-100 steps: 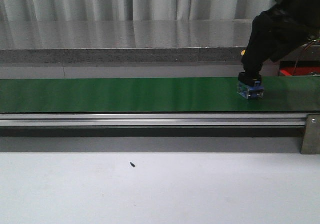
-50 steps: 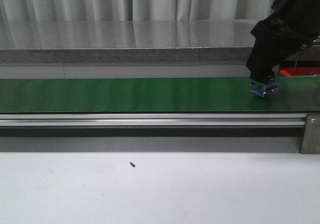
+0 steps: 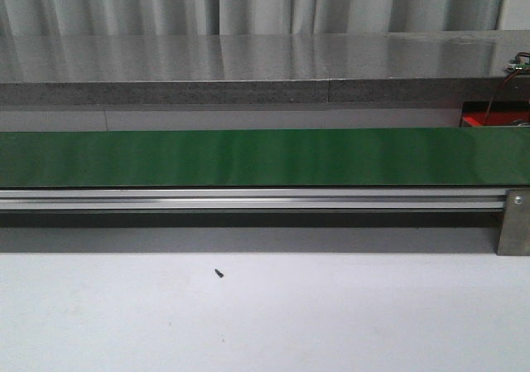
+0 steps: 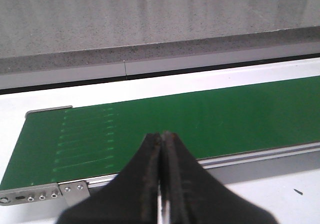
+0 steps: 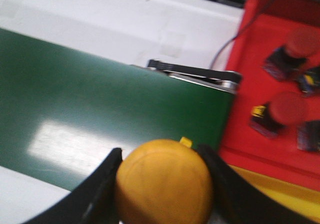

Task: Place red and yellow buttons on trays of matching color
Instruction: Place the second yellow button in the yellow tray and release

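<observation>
Two red buttons [image 5: 292, 109] already sit on the red tray [image 5: 250, 89], so my right pincer [image 5: 162, 184] clenches a yellow button [image 5: 162, 184] above the green belt's [image 5: 90, 99] end, bound for the yellow tray [image 5: 280, 186]; my left pincer [image 4: 161, 184] is closed, empty.

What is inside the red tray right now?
In the right wrist view, the red tray holds two red buttons on dark bases. Its far edge is cut off, so any others are unseen.
</observation>
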Robot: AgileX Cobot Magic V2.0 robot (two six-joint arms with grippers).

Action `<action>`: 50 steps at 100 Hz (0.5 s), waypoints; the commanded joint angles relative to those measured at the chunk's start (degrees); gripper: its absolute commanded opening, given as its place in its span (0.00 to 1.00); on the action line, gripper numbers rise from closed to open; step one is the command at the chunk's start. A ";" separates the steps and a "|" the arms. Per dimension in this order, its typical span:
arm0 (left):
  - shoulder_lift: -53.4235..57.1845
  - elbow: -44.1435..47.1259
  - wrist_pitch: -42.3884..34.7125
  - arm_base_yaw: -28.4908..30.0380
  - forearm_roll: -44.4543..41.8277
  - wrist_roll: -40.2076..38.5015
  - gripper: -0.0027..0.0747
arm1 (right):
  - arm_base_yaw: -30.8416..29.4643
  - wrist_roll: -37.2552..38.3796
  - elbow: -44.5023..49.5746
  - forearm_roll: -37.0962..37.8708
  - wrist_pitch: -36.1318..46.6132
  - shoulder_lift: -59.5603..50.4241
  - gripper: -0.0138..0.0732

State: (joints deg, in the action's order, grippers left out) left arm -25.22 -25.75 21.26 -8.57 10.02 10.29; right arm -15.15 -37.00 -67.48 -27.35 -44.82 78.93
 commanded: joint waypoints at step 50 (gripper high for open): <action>-0.19 -1.74 -4.71 -0.40 0.77 -0.20 0.01 | -22.56 -1.59 9.78 -1.56 2.47 -2.92 0.43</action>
State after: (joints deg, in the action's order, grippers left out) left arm -25.22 -25.75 21.26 -8.57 10.02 10.29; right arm -36.87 -37.51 -59.52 -27.08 -46.43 77.91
